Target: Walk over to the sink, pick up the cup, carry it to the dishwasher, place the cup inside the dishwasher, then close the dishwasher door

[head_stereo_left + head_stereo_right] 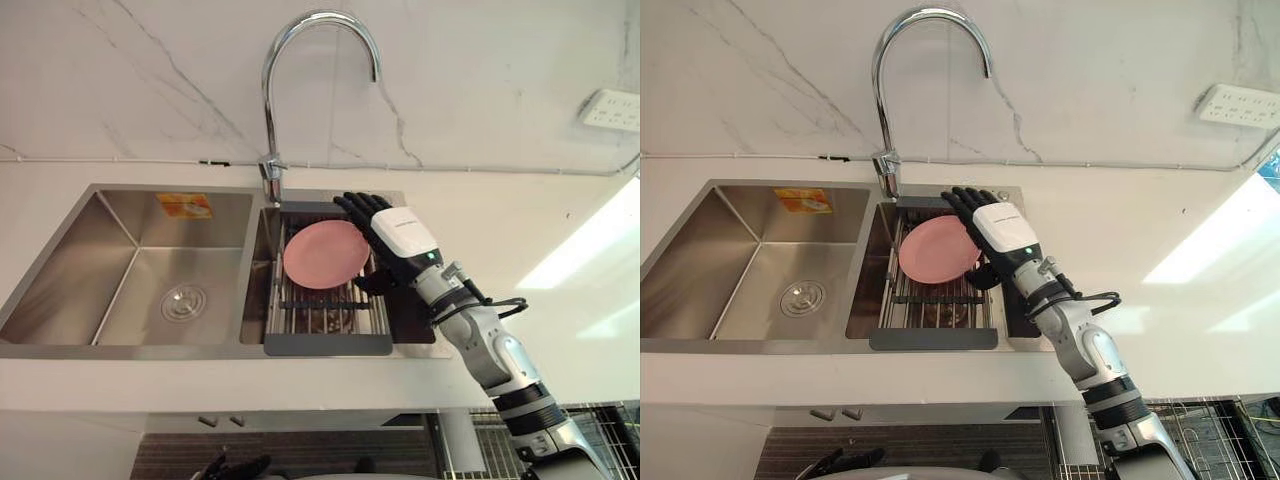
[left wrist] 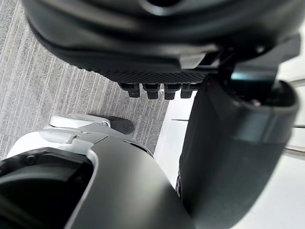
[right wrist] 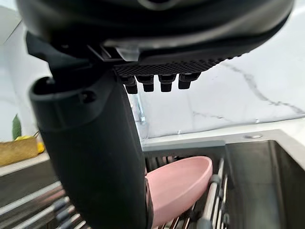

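A pink shallow dish (image 1: 325,253) leans on the drying rack (image 1: 330,345) in the right basin of the steel sink (image 1: 120,350); no cup shows. My right hand (image 1: 400,235) reaches over the counter to the dish's right rim. Its fingers are straight in the air above the upper rim and its thumb (image 3: 95,157) is beside the dish (image 3: 181,183) lower down. The hand is open. My left hand (image 1: 235,467) hangs low below the counter edge, fingers relaxed, holding nothing.
A tall curved faucet (image 1: 270,100) rises between the basins just left of the dish. The left basin (image 1: 170,290) has only its drain and an orange-yellow sticker on its back wall. A wall socket (image 1: 610,110) sits far right. A wire basket (image 1: 1210,430) shows below the counter at the lower right.
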Tool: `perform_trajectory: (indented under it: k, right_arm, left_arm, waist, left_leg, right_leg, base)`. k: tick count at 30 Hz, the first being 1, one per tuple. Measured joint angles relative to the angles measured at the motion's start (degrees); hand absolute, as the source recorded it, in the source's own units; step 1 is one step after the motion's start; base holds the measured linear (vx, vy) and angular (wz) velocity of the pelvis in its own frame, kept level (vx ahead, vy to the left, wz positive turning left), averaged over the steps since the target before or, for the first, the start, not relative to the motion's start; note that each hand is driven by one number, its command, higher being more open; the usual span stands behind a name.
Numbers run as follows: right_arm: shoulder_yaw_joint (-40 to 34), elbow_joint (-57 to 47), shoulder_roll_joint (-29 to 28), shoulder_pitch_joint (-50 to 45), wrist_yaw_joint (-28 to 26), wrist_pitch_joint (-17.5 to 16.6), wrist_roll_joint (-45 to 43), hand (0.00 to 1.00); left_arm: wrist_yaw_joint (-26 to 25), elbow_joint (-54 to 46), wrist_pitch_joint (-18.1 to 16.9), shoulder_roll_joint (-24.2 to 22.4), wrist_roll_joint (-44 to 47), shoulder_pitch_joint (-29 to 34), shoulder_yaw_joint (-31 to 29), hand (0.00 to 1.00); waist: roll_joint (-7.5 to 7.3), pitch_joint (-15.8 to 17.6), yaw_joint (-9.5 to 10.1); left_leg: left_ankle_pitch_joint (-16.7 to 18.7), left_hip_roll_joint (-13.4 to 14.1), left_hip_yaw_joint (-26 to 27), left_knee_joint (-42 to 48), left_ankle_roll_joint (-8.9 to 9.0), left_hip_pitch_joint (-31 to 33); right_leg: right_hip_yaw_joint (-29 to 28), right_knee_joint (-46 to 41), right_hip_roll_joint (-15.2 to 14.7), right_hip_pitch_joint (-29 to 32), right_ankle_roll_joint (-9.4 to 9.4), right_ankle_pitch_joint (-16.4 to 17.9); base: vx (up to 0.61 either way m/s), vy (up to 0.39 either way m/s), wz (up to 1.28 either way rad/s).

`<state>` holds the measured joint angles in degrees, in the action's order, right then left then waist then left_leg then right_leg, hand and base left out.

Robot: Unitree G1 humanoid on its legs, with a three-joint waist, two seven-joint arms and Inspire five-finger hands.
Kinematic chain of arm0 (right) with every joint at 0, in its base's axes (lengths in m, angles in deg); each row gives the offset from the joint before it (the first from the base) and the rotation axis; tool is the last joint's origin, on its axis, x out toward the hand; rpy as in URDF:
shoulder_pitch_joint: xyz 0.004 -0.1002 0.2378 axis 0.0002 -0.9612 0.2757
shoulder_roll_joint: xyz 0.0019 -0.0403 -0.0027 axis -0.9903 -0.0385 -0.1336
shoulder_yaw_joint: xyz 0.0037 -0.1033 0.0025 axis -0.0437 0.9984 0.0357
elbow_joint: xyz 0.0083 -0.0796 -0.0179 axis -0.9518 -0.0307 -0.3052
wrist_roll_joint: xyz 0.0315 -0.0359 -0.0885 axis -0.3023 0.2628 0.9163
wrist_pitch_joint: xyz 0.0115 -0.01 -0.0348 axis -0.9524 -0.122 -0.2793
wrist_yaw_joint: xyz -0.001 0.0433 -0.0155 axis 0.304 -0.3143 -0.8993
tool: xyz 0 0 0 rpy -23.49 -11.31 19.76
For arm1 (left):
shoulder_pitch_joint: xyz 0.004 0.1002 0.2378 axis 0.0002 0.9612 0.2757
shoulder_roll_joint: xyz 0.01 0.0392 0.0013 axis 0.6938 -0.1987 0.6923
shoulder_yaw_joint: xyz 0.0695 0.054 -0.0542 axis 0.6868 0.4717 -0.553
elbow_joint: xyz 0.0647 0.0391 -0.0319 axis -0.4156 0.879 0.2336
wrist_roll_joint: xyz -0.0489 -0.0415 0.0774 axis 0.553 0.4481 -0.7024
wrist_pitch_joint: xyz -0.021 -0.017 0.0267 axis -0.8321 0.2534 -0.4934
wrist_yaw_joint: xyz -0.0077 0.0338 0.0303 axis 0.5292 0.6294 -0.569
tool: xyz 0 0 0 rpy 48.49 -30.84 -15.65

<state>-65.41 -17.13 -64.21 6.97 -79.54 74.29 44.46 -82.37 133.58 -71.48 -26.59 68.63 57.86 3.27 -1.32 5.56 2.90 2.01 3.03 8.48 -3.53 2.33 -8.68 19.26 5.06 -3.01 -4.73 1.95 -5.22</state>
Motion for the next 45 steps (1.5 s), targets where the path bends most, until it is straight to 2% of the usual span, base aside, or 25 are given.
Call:
perform_trajectory:
  k: [6,10,14,19,29,37,38,45]
  right_arm:
    - [3.97,0.45,-0.06,-0.01,-0.50,0.02,4.25,1.00]
    - [5.28,3.80,-0.38,0.02,1.69,0.99,7.28,1.00]
    - [6.10,7.88,-1.38,0.25,4.04,5.38,7.97,1.00]
    - [6.13,12.63,-2.64,1.31,5.14,8.45,9.93,1.00]
    - [7.42,21.20,-3.37,7.65,7.86,10.04,13.78,1.00]
    - [8.56,26.47,-3.80,11.05,9.37,8.01,15.70,1.00]
    - [8.57,27.24,-3.81,11.68,9.36,7.55,16.01,0.00]
    - [8.67,29.79,-3.47,13.22,8.09,6.31,17.28,0.00]
  left_arm:
    - [-0.94,1.32,-0.07,0.00,0.04,-0.74,0.03,1.00]
    - [-0.96,1.52,0.14,-0.02,0.12,-0.78,0.09,1.00]
    - [-0.96,1.51,0.30,-0.03,0.19,-0.78,0.10,1.00]
    - [-0.94,1.50,0.67,-0.03,1.26,-0.77,0.13,1.00]
    - [-0.95,1.14,1.64,0.11,1.81,-1.10,1.15,1.00]
    - [-0.93,0.73,1.77,0.18,1.78,-1.21,1.28,1.00]
    - [-0.93,0.69,1.77,0.18,1.77,-1.19,1.27,1.00]
    - [-0.81,0.25,1.91,0.39,1.67,-1.06,1.29,1.00]
  waist:
    - [0.09,-0.41,0.16]
    - [0.06,-1.23,0.78]
    - [0.05,-1.39,1.06]
    - [0.06,-1.40,1.08]
    - [-0.01,-1.43,1.81]
    - [-0.15,-1.46,2.35]
    - [-0.21,-1.47,2.45]
    - [-0.67,-1.48,2.50]
  left_leg:
    - [0.00,0.01,-0.02,0.00,0.00,0.01]
    - [0.00,-0.02,-0.18,-0.02,0.00,0.04]
    - [-0.03,-0.03,-0.68,-0.02,0.01,0.14]
    - [-0.14,-0.08,-1.19,-0.03,-0.03,0.28]
    - [-0.90,-0.36,-3.12,-0.34,-0.12,0.80]
    - [-1.62,-0.66,-4.17,-1.00,-0.18,1.01]
    - [-1.76,-0.73,-4.38,-1.18,-0.22,1.01]
    - [-1.94,-0.90,-4.56,-1.32,-0.39,1.01]
  right_leg:
    - [0.06,-0.01,0.00,0.00,0.00,0.00]
    - [0.25,-0.03,-0.04,-0.04,0.01,0.00]
    - [1.01,0.04,-0.08,-0.17,0.01,0.01]
    - [1.48,0.06,-0.14,-0.22,0.01,0.01]
    - [3.48,0.13,-0.51,-0.50,0.02,0.01]
    - [4.50,0.13,-0.84,-0.50,0.02,0.01]
    - [4.67,0.13,-0.90,-0.50,0.02,0.01]
    - [4.81,0.12,-1.04,-0.51,0.02,0.00]
  base:
    - [0.00,0.000,0.00]
    - [0.00,0.000,0.00]
    - [0.00,0.000,0.05]
    - [-0.01,0.006,0.05]
    - [-0.02,0.010,0.10]
    - [-0.01,0.018,0.07]
    - [0.00,0.022,0.07]
    - [0.00,0.007,0.01]
